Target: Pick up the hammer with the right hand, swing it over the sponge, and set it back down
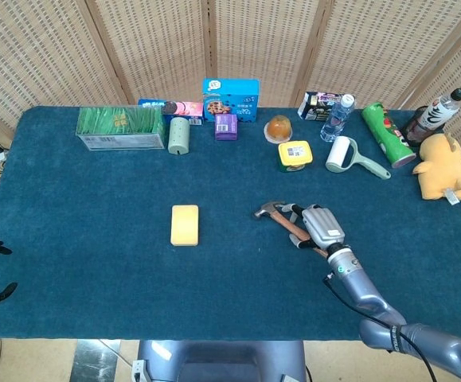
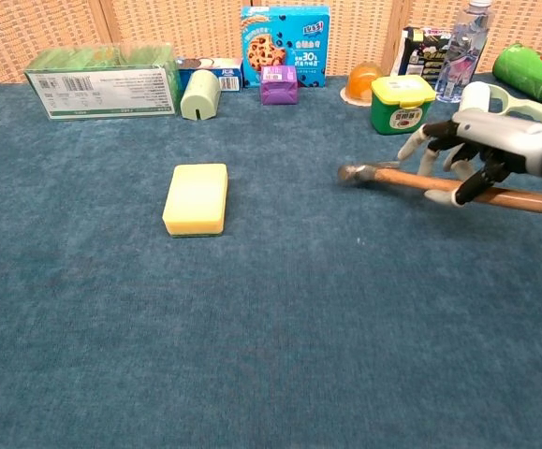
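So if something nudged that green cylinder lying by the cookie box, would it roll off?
Probably a little. The green cylinder lies on its side, so its round body could roll sideways. The blue cloth on the table looks soft and should slow it. The green box close beside it would likely stop it on that side.

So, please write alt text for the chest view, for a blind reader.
The right robot hand holds a wooden-handled hammer above the blue table cloth, right of a yellow rectangular sponge. Boxes and bottles line the far edge.
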You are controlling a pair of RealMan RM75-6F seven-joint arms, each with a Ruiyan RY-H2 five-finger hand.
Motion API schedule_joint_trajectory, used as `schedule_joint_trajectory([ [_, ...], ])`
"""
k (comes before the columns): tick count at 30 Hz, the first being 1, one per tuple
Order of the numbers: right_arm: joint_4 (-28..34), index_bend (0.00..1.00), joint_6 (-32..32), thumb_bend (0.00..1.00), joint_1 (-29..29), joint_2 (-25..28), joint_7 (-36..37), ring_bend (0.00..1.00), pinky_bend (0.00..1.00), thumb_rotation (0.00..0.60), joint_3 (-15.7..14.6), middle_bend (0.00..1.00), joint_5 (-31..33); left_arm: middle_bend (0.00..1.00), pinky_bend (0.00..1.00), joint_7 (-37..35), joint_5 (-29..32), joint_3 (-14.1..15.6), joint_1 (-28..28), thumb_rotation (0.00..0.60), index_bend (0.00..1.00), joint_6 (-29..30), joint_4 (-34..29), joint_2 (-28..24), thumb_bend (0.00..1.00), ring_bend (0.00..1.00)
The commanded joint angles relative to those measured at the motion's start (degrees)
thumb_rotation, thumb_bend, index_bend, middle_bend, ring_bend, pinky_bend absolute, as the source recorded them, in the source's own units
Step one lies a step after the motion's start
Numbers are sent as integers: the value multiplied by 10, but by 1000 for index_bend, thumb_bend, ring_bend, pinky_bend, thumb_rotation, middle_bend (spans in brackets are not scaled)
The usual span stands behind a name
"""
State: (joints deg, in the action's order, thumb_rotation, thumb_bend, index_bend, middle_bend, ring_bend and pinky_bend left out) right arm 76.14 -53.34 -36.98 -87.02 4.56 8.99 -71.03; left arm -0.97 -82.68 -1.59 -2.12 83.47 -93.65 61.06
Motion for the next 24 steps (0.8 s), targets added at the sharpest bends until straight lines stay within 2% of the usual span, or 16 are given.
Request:
schedule_joint_trajectory([
  [1,24,233,-24,422,18,21,28,339,257,600,-1,405,-21,248,106,-4,-1,0,1,600,327,2,4,4,225,120],
  [4,45,202,-43,375,35,43,79,320,244,600,-3,377,-40,248,105,-5,2,0,1,600,327,1,7,7,225,120],
  [8,46,150,-65,295,51,64,102,273,207,600,-11,316,-62,248,106,-2,5,2,2,600,327,-3,6,9,225,120],
  [11,46,156,-83,290,63,75,105,265,211,600,-12,321,-67,249,105,1,3,1,2,600,327,0,3,10,224,120],
  [13,49,216,-104,284,74,78,102,303,236,600,-8,361,-66,249,105,3,3,0,2,600,327,2,2,11,224,120],
  [16,46,415,-132,282,86,77,84,471,336,600,-5,515,-65,248,105,3,4,0,3,600,327,5,3,14,224,120],
  [18,37,497,-187,284,112,72,38,560,407,600,1,592,-55,248,105,-1,9,0,7,600,327,7,8,23,224,120],
  [22,44,585,-242,316,149,73,-7,781,627,600,1,734,-45,248,105,-12,9,-2,16,600,327,24,27,40,225,120],
  [24,47,637,-262,335,164,77,-28,848,688,600,-3,785,-43,248,105,-17,9,-1,20,600,327,31,36,47,224,120],
])
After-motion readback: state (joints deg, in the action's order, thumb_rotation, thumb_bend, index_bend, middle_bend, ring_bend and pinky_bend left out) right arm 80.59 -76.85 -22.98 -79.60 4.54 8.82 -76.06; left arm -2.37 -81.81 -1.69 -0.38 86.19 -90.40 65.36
